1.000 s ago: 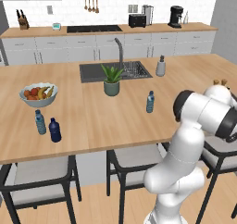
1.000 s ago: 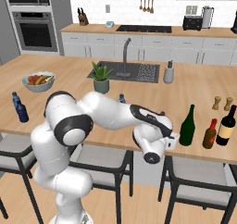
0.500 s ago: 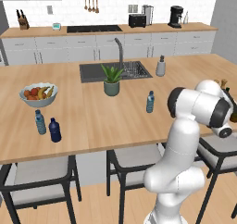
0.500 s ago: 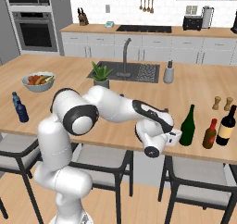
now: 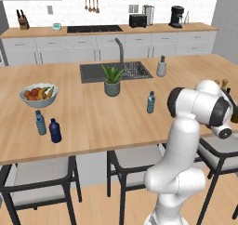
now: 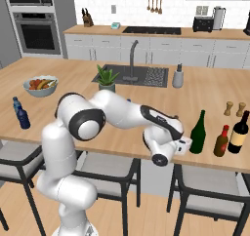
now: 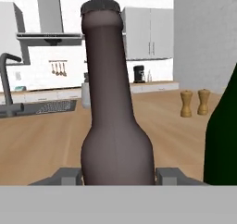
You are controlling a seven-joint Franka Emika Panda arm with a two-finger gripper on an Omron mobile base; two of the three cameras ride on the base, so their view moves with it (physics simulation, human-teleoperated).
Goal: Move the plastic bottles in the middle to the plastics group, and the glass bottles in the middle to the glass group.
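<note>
The two fingers (image 7: 70,176) stand one on each side of a single dark brown bottle (image 7: 115,102), low on its body, and both press against its sides: they are clenched on it. The bottle stands upright between them, neck and dark cap rising straight up in the hand view (whether its base rests on the surface (image 7: 46,135) or hangs clear is hidden).

Just to the right of the held bottle is one dark green wine bottle (image 7: 222,140), close but apart from it. Beyond it, farther back on the wood, are two wooden shakers (image 7: 186,102), side by side and not touching.

From the right base view the white arm (image 6: 122,110) reaches over the near edge of the surface, its end just beside the green wine bottle (image 6: 197,132). To the right of that bottle are two more: one amber-brown bottle with a red top (image 6: 221,141) and one dark bottle with a pale label (image 6: 239,132), near each other. The two shakers (image 6: 228,108) stand behind them.

In the middle of the surface stands one pale-blue water bottle (image 5: 151,102), upright, well apart from everything else. At the far left end are two small bottles close together, one pale-blue bottle (image 5: 40,122) and one dark navy bottle (image 5: 55,130), with one fruit bowl (image 5: 39,95) behind them. One potted plant (image 5: 112,81) stands by the sink.
</note>
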